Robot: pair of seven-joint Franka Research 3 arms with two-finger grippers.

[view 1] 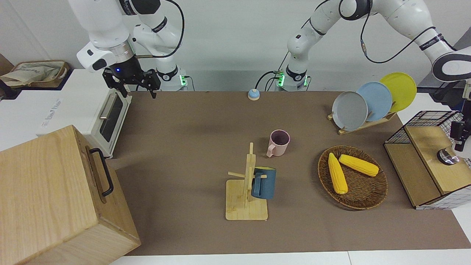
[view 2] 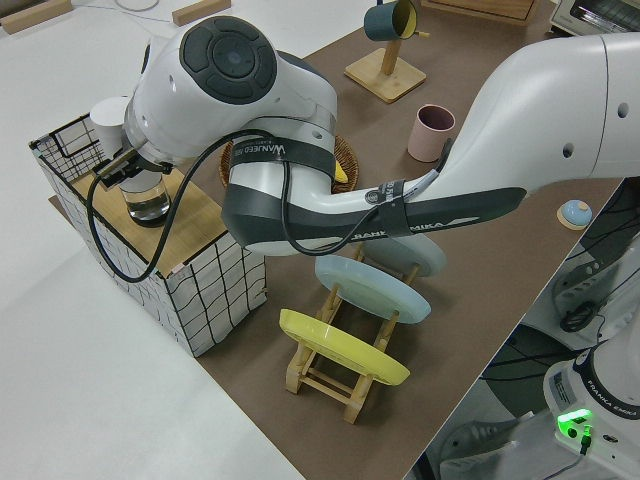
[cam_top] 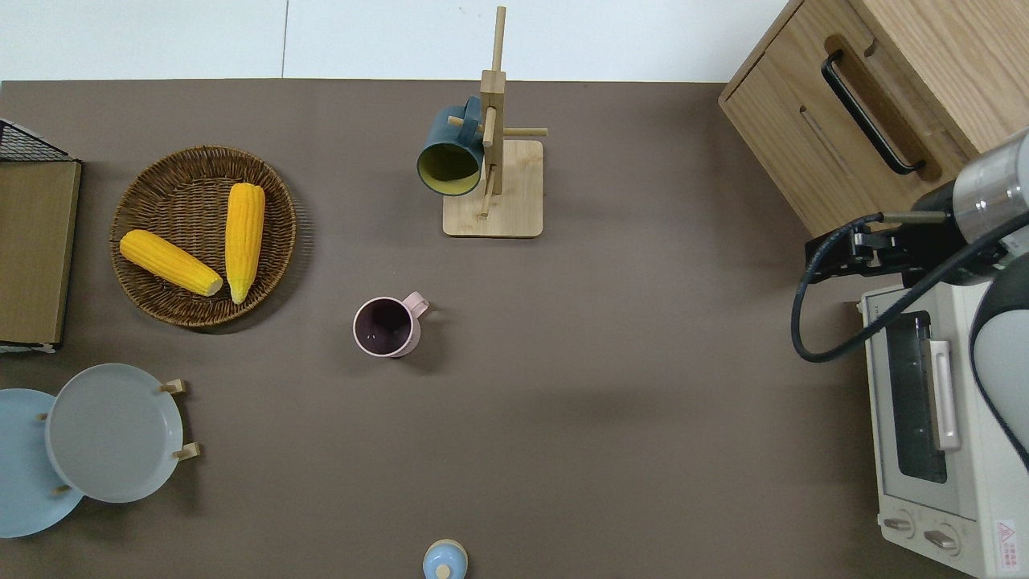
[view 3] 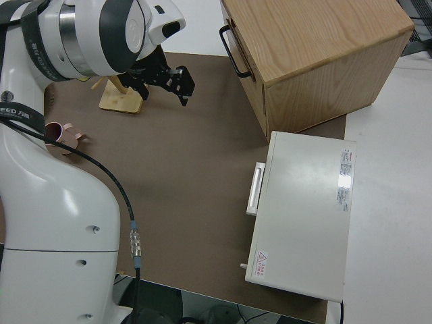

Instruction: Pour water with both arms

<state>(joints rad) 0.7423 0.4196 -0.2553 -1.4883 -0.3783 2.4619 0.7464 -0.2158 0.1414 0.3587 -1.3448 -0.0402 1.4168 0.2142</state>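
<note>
- Shows the left pincer [view 1: 459,141] right at the white container with a clear lower end, on the wooden lid of the wire crate [view 1: 423,173] at the left arm's end of the bench [view 1: 198,147]; cannot tell whether closed on the container or only beside it.
- Shows the right pincer [view 1: 130,84] spread wide and empty, up over the bench edge between the toaster oven [cam_top: 924,418] and the wooden cabinet [cam_top: 844,121].
- Places the pink mug [view 1: 279,142] upright mid-bench, well apart from both pincers and nearer to the robots than the mug rack [view 1: 247,191].
- Risks knocking the white container over on the crate lid if lifting it with a loose or off-centre grip.
- Risks dripping over the corn basket [view 1: 368,198] when carrying the container across to the mug.
- Risks nudging the pink mug over if reaching in with the right pincer too low.
- Risks spilling on the bench if tilting before lining container rim and mug mouth up.
</note>
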